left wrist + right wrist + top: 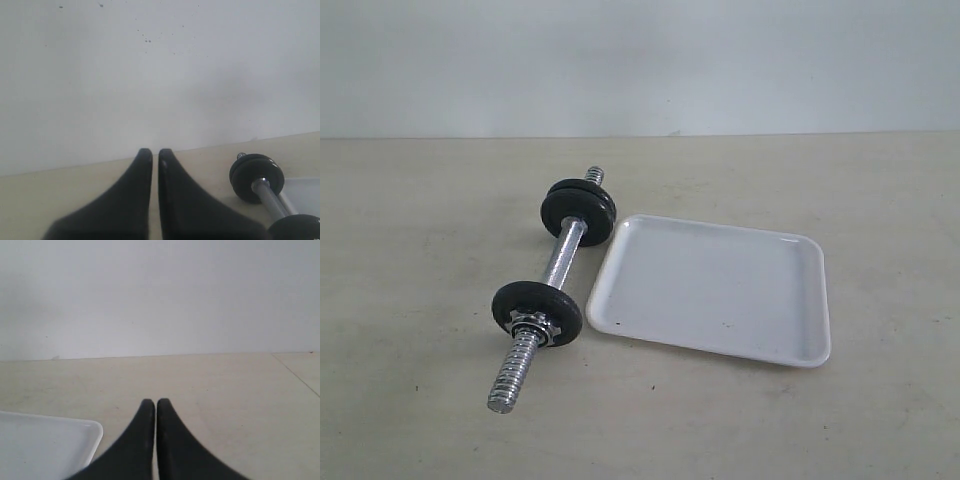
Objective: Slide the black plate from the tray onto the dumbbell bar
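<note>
Beside one tray (710, 285) lies one dumbbell bar (563, 258) carrying three black discs (578, 212).

Bare lab bench (420, 420), plain white wall (640, 60)

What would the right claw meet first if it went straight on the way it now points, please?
Nothing near, seemingly: the shut right claw points across the table, the white tray off to one side, toward the pale wall; depth is unclear.
</note>
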Tool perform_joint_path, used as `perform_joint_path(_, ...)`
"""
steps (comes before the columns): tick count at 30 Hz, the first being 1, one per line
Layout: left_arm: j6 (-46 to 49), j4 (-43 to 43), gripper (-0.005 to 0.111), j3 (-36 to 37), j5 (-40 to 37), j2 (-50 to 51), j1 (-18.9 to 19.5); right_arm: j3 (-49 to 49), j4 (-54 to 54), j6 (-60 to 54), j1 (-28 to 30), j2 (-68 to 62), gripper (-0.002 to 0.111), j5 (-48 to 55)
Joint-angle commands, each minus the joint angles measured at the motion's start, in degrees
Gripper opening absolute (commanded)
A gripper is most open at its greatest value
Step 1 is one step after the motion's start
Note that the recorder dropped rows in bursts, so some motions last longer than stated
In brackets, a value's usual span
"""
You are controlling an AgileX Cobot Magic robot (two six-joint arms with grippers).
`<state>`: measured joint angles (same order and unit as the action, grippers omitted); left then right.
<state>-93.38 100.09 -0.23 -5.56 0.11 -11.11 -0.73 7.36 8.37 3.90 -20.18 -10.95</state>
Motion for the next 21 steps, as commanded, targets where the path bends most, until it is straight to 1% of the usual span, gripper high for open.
perform_joint_path(1, -0.4, -0.1, 0.004, 0.2, -1.0, -0.1, 0.2, 0.2, -0.2, 2.4, 0.1, 0.2, 0.000, 0.0)
perform_joint_path(17, -0.4, -0.1, 0.004, 0.2, -1.1, -0.1, 0.2, 0.2, -0.2, 2.4, 0.1, 0.2, 0.000, 0.0)
perform_joint_path(21, 1.5, -0.1, 0.004, 0.2, -0.1, -0.1, 0.2, 0.2, -0.2, 2.4, 0.1, 0.2, 0.000, 0.0)
